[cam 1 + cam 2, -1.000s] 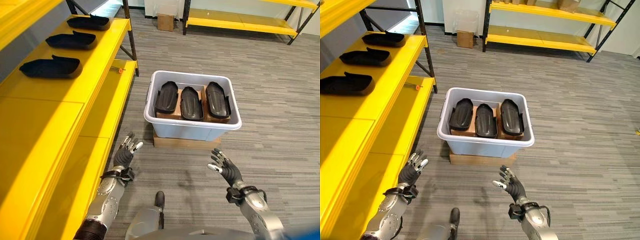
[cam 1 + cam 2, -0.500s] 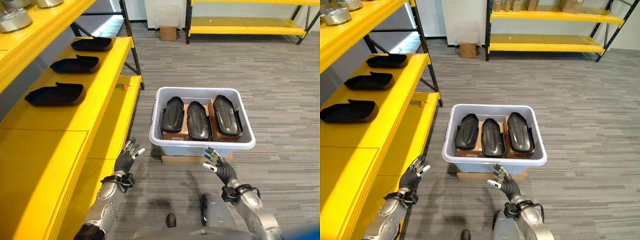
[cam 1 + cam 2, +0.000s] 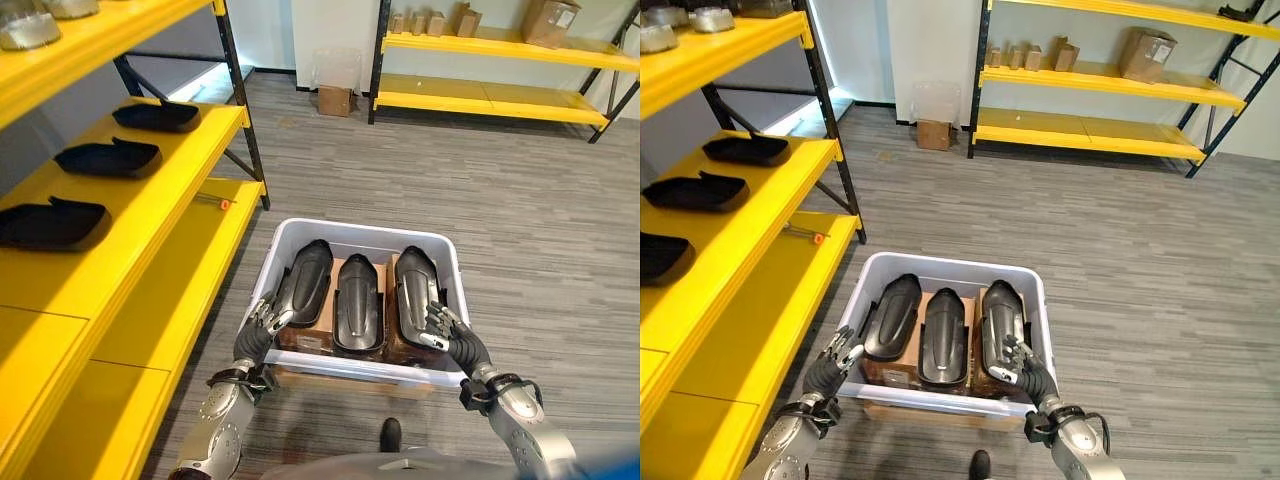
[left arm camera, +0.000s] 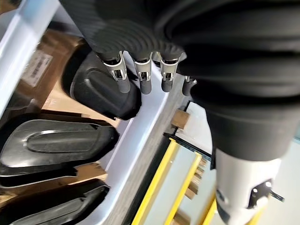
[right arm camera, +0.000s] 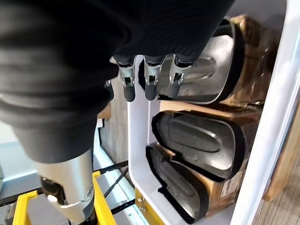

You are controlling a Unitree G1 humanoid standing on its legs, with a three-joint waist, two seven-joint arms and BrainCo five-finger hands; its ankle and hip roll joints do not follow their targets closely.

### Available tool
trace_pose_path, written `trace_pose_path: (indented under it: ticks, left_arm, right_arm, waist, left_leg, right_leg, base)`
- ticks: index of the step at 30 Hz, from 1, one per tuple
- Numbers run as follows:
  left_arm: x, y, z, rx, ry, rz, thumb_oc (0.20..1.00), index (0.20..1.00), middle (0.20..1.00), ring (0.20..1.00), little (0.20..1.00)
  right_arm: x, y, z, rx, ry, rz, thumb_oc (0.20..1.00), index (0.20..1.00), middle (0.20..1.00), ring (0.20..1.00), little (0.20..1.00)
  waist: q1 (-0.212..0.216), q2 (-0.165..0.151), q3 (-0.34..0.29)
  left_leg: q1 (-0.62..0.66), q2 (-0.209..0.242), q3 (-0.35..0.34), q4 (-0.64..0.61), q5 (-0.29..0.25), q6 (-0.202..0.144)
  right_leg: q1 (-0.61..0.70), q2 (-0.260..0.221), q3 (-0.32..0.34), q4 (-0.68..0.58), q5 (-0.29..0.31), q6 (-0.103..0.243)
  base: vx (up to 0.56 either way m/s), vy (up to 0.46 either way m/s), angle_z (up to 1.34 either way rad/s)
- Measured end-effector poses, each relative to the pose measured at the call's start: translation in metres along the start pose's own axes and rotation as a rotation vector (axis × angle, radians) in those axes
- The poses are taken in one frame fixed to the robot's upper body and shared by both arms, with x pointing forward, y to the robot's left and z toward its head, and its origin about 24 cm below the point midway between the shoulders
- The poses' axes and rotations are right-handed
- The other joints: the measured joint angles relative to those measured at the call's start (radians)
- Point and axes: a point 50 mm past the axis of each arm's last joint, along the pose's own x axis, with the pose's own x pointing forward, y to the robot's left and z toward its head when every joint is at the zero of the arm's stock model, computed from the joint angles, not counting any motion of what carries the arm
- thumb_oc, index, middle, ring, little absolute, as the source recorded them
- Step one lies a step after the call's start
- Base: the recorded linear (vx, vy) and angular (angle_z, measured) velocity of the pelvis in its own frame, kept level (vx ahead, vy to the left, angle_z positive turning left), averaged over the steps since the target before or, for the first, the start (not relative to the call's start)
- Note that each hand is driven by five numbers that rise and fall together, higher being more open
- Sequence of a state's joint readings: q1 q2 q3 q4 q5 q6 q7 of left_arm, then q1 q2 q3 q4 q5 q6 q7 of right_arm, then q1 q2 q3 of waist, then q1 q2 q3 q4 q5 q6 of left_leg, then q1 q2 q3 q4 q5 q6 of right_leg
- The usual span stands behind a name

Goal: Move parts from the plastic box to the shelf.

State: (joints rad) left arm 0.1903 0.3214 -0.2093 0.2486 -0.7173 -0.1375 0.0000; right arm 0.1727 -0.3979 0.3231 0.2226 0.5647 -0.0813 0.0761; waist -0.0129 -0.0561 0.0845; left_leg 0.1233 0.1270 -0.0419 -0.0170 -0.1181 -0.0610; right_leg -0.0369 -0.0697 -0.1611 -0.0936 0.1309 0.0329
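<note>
1. Black moulded parts, three of them, lie side by side on cardboard in the plastic box (image 3: 455, 290): left part (image 3: 305, 282), middle part (image 3: 359, 303), right part (image 3: 416, 295), long axes running away from the robot.
2. Wrist views show the left hand (image 4: 140, 75) and right hand (image 5: 147, 79) with fingers straight, relaxed and spread, holding nothing, above the outer parts; a white label on the cardboard there is unreadable.
3. Head views show the left hand at the box's near left corner, the right hand over the right part's near end.
4. Three more parts (image 3: 108, 157) lie on the yellow shelf (image 3: 190, 180) to the robot's left.
</note>
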Motion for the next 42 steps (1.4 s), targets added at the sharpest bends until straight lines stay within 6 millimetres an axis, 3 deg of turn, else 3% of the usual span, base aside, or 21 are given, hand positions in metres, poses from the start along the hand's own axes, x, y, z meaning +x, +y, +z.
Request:
trace_pose_path:
  ticks: [3,11,14,16,17,19,20,21,22,23,24,25,29,32,39,40,42]
  left_arm:
    - [0.001,0.0,0.001,-0.001,-0.004,0.0,1.0,1.0,1.0,1.0,1.0]
    - [0.002,-0.002,0.003,-0.01,-0.011,-0.005,1.0,1.0,1.0,1.0,1.0]
    - [0.002,0.0,0.004,-0.016,-0.015,-0.001,1.0,1.0,1.0,1.0,1.0]
    - [0.002,0.0,0.006,-0.012,-0.021,-0.004,1.0,1.0,1.0,1.0,1.0]
    - [0.0,0.002,0.003,-0.008,-0.007,-0.002,1.0,1.0,1.0,1.0,1.0]
    - [0.0,0.002,0.004,0.0,0.0,-0.006,1.0,1.0,1.0,1.0,1.0]
    - [0.004,-0.002,0.007,0.002,-0.012,-0.021,1.0,1.0,1.0,1.0,1.0]
    - [0.012,-0.012,0.013,0.004,-0.033,-0.058,1.0,1.0,1.0,1.0,1.0]
    - [0.012,-0.013,0.014,0.003,-0.037,-0.061,1.0,1.0,1.0,1.0,1.0]
    - [0.009,-0.011,0.009,-0.006,-0.026,-0.052,1.0,1.0,1.0,1.0,1.0]
    - [0.008,-0.015,0.004,-0.029,-0.019,-0.056,1.0,1.0,1.0,1.0,1.0]
    - [0.01,-0.017,0.007,-0.032,-0.032,-0.062,1.0,1.0,1.0,1.0,1.0]
    - [0.008,-0.011,0.017,-0.002,-0.05,-0.084,1.0,1.0,1.0,1.0,1.0]
    - [0.008,0.001,0.027,0.057,-0.059,-0.071,1.0,1.0,1.0,1.0,1.0]
    - [0.01,-0.003,0.041,0.058,-0.115,-0.092,1.0,1.0,1.0,1.0,1.0]
    - [0.014,-0.008,0.05,0.059,-0.156,-0.108,1.0,1.0,1.0,1.0,1.0]
    - [0.02,-0.022,0.059,0.038,-0.201,-0.146,1.0,1.0,1.0,1.0,1.0]
  right_arm:
    - [0.001,0.001,0.003,-0.004,-0.011,0.005,1.0,1.0,1.0,1.0,1.0]
    - [0.004,0.0,0.008,-0.008,-0.031,0.007,1.0,1.0,1.0,1.0,1.0]
    - [0.004,0.001,0.009,-0.007,-0.039,0.009,1.0,1.0,1.0,1.0,1.0]
    - [0.004,-0.001,0.012,-0.005,-0.061,0.002,1.0,1.0,1.0,1.0,1.0]
    - [0.003,0.0,0.011,0.004,-0.059,0.0,1.0,1.0,1.0,1.0,1.0]
    - [0.003,0.0,0.016,0.021,-0.091,-0.007,1.0,1.0,1.0,1.0,1.0]
    - [0.003,-0.003,0.019,0.025,-0.099,-0.021,1.0,1.0,1.0,1.0,1.0]
    - [0.002,-0.012,0.023,0.03,-0.115,-0.064,1.0,1.0,1.0,1.0,1.0]
    - [0.001,-0.014,0.024,0.032,-0.119,-0.077,1.0,1.0,1.0,1.0,1.0]
    - [0.0,-0.018,0.025,0.028,-0.122,-0.09,1.0,1.0,1.0,1.0,1.0]
    - [-0.005,-0.025,0.024,0.011,-0.115,-0.105,1.0,1.0,1.0,1.0,1.0]
    - [-0.006,-0.028,0.019,0.026,-0.103,-0.128,1.0,1.0,1.0,1.0,1.0]
    - [-0.01,-0.02,0.008,0.066,-0.078,-0.123,1.0,1.0,1.0,1.0,1.0]
    - [-0.002,-0.01,0.008,0.097,-0.091,-0.104,1.0,1.0,1.0,1.0,1.0]
    - [0.013,-0.009,0.041,0.047,-0.2,-0.072,1.0,1.0,1.0,1.0,1.0]
    - [0.017,-0.011,0.05,0.026,-0.228,-0.086,1.0,1.0,1.0,1.0,1.0]
    - [0.025,-0.03,0.066,-0.02,-0.264,-0.183,1.0,1.0,1.0,1.0,1.0]
  waist:
    - [0.002,0.038,0.019]
    - [-0.001,0.051,0.033]
    - [0.006,0.016,0.069]
    - [0.035,-0.042,0.129]
    - [0.035,-0.047,0.134]
    - [0.01,-0.034,0.136]
    - [0.0,-0.023,0.142]
    - [-0.028,0.008,0.149]
    - [-0.029,0.023,0.141]
    - [-0.026,0.054,0.125]
    - [-0.037,0.104,0.1]
    - [-0.037,0.105,0.099]
    - [-0.03,0.043,0.09]
    - [-0.021,0.002,0.092]
    - [-0.022,-0.013,0.1]
    - [-0.022,-0.019,0.116]
    - [-0.025,-0.002,0.158]
  left_leg:
    - [0.014,-0.002,-0.002,-0.002,0.002,-0.003]
    - [0.005,0.012,-0.02,-0.005,0.004,-0.014]
    - [-0.062,0.021,-0.029,0.125,-0.006,-0.014]
    - [-0.238,-0.044,-0.134,0.485,0.006,-0.025]
    - [-0.284,-0.035,-0.164,0.51,-0.02,-0.025]
    - [-0.301,0.06,-0.125,0.341,-0.016,-0.036]
    - [-0.302,0.095,-0.086,0.239,0.01,-0.051]
    - [-0.298,0.122,-0.035,0.153,0.055,-0.059]
    - [-0.282,0.114,-0.029,0.157,0.061,-0.057]
    - [-0.256,0.101,-0.023,0.15,0.047,-0.038]
    - [-0.238,0.108,-0.027,0.103,0.012,0.012]
    - [-0.228,0.089,-0.021,0.098,0.069,-0.047]
    - [-0.168,-0.006,0.052,0.038,0.094,-0.024]
    - [-0.157,-0.039,0.086,0.03,0.092,-0.016]
    - [-0.124,-0.001,0.089,-0.002,0.09,-0.02]
    - [-0.126,0.011,0.089,-0.005,0.094,-0.037]
    - [-0.144,0.054,0.087,-0.014,0.104,-0.051]
  right_leg:
    - [0.012,-0.003,-0.006,0.0,-0.001,0.002]
    - [0.017,0.007,-0.022,-0.001,-0.018,0.007]
    - [0.01,0.025,-0.021,-0.004,-0.029,-0.01]
    - [0.004,0.009,0.024,0.006,-0.04,-0.057]
    - [0.01,0.008,0.019,-0.003,-0.039,-0.059]
    - [0.01,0.015,0.006,-0.004,-0.04,-0.058]
    - [0.007,0.011,0.011,-0.004,-0.043,-0.054]
    - [0.004,-0.003,0.018,-0.003,-0.055,-0.036]
    - [-0.005,-0.007,0.044,0.003,-0.055,-0.033]
    - [-0.013,-0.006,0.068,0.005,-0.054,-0.009]
    - [-0.017,0.009,0.063,0.003,-0.059,0.005]
    - [-0.014,-0.017,0.07,0.002,-0.036,0.024]
    - [-0.012,-0.114,0.113,0.002,-0.026,0.031]
    - [-0.029,-0.149,0.121,0.003,-0.004,0.058]
    - [-0.008,-0.117,0.119,0.001,-0.01,0.085]
    - [-0.01,-0.107,0.118,0.001,-0.029,0.093]
    - [-0.034,-0.065,0.118,-0.004,-0.033,0.072]
  base:
    - [0.04,-0.072,0.07]
    - [-0.02,-0.108,0.07]
    - [-0.04,-0.137,0.05]
    - [0.08,0.049,-0.25]
    - [0.12,0.128,-0.37]
    - [0.09,0.194,-0.18]
    - [0.11,0.362,-0.24]
    - [0.09,0.288,-0.47]
    - [0.13,0.304,-0.79]
    - [0.09,0.169,-0.79]
    - [0.13,0.247,-0.67]
    - [0.1,0.222,-0.23]
    - [0.04,0.163,-0.22]
    - [0.03,0.053,-0.18]
    - [0.03,-0.038,-0.02]
    - [-0.05,-0.077,-0.01]
    - [-0.18,-0.071,-0.09]
